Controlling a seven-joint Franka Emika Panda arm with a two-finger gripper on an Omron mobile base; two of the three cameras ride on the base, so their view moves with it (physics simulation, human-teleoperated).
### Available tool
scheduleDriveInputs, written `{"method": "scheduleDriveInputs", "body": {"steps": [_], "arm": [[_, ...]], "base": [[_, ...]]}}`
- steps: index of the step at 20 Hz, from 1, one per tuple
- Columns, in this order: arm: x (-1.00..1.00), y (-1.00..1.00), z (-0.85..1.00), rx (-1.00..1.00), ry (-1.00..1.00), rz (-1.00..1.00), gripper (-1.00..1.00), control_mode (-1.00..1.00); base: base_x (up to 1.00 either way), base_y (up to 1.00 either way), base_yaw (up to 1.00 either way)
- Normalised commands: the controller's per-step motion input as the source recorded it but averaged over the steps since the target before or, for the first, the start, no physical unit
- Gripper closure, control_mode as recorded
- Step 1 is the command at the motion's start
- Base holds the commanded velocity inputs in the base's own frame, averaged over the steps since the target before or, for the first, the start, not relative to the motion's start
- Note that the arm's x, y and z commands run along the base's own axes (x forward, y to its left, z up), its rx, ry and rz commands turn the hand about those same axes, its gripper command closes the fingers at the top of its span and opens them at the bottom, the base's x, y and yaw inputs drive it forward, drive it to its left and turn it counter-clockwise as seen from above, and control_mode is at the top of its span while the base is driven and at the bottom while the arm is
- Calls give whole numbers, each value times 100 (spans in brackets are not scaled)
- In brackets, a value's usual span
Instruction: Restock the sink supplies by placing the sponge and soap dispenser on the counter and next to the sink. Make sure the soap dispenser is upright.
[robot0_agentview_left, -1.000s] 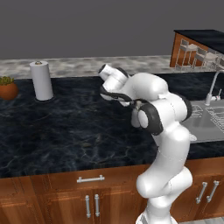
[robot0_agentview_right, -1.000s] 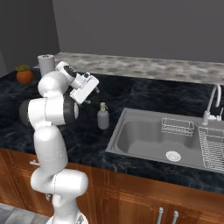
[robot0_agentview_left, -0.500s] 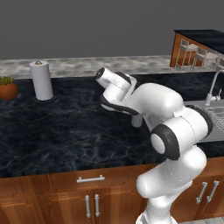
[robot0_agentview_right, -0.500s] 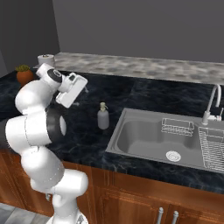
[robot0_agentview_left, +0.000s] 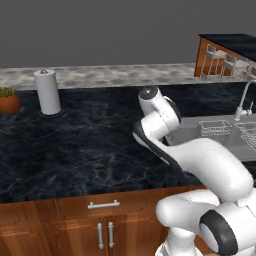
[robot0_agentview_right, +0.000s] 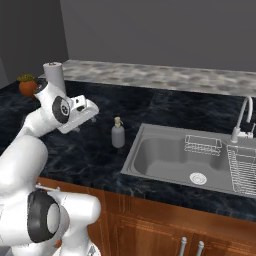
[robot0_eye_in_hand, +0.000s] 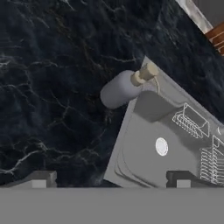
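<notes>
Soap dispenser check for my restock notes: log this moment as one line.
soap dispenser: upright on counter, beside sink | gripper: open, empty, left of dispenser | sponge: not spotted

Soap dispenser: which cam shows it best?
Right base view: the soap dispenser stands unobstructed and upright on the counter, just left of the sink. Hand view also shows it, seen obliquely from above. In the left base view the arm blocks that spot.
</notes>
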Motion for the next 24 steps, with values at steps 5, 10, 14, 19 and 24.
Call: {"method": "scheduleDriveInputs", "body": {"steps": [5, 10, 14, 19, 24], "arm": [[-100, -32, 25, 50, -20, -16, -100, -100], [-88, -33, 0, 43, -9, -19, -100, -100], [-71, -14, -9, 23, 0, -19, -100, -100], [-31, 9, -23, 3, 5, -5, -100, -100], [0, 15, -24, -2, 11, 0, -100, -100]], "base": [[0, 0, 0], [0, 0, 0], [0, 0, 0], [0, 0, 0], [0, 0, 0]]}}
